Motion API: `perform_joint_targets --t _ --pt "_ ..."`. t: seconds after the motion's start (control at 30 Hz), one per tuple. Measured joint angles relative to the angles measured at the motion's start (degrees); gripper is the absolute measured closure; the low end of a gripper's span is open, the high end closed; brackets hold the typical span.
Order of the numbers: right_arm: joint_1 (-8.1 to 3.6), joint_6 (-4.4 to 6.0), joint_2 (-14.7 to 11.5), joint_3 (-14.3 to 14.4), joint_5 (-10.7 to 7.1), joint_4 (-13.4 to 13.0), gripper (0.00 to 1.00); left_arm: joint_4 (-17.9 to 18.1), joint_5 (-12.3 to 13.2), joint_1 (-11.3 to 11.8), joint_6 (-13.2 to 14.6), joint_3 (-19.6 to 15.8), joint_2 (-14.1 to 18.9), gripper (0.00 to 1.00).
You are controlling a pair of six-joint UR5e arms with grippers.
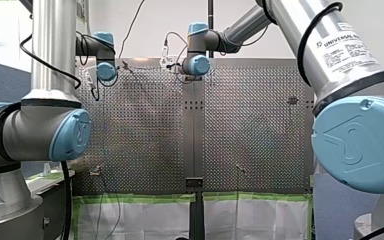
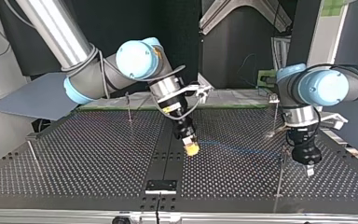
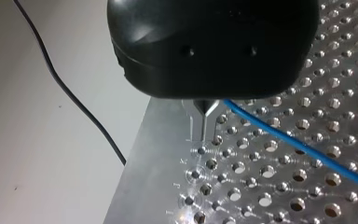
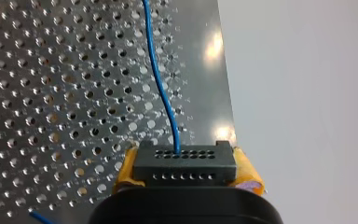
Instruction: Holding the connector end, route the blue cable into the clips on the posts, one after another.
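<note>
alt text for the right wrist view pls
My right gripper, with yellow pads, clamps a black connector block. A blue cable leaves the block's holed face and runs ahead over the perforated metal table, near its edge.

Right gripper (image 2: 192, 148) angled downward, wrist tilted, yellow-padded jaws clamped on connector (image 4: 184, 163). Left gripper (image 2: 310, 169) pointing straight down, metal jaws pinched together beside blue cable (image 3: 298, 144).

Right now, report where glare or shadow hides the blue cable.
Right wrist view: glare spots on the perforated metal table beside the thin blue cable, which shows plainly. Left wrist view: likewise. Top view: faint over dark table. Front view: blotchy reflections, cable unseen.
</note>
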Motion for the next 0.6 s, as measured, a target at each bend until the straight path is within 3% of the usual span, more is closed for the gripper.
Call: perform_joint_targets --t 0.6 --pt "-2.38 -0.08 0.6 -0.4 -0.51 0.1 1.0 1.7 3.4 1.2 -5.7 0.0 -2.8 1.0"
